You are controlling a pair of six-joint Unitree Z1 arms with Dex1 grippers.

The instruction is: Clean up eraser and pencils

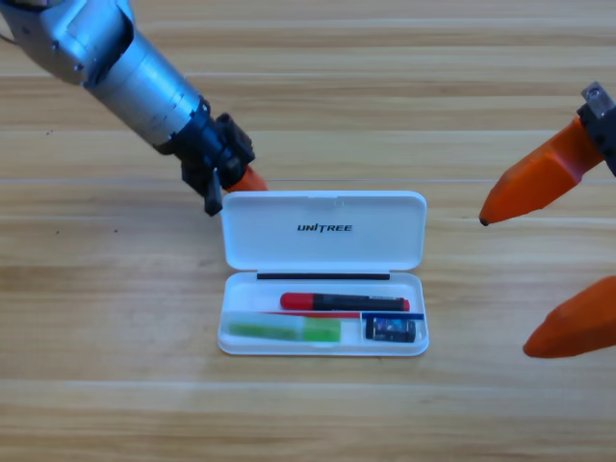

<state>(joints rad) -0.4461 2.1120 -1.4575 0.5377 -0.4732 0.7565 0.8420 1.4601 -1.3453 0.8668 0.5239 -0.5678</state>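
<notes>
Both pencils (342, 302) and the eraser (391, 330) lie in the open white case (322, 231); left tool (243, 183) touches its lid (grip unreadable), right tool (539, 260) spread wide.

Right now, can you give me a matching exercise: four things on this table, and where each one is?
1. black pencil with red end
2. light green pencil
3. small dark blue-and-black eraser
4. left gripper

A. tray of the white plastic case, front right
B. by the lid's upper left corner
C. tray, back
D. tray, front left

Pairs: 1-C, 2-D, 3-A, 4-B
</notes>
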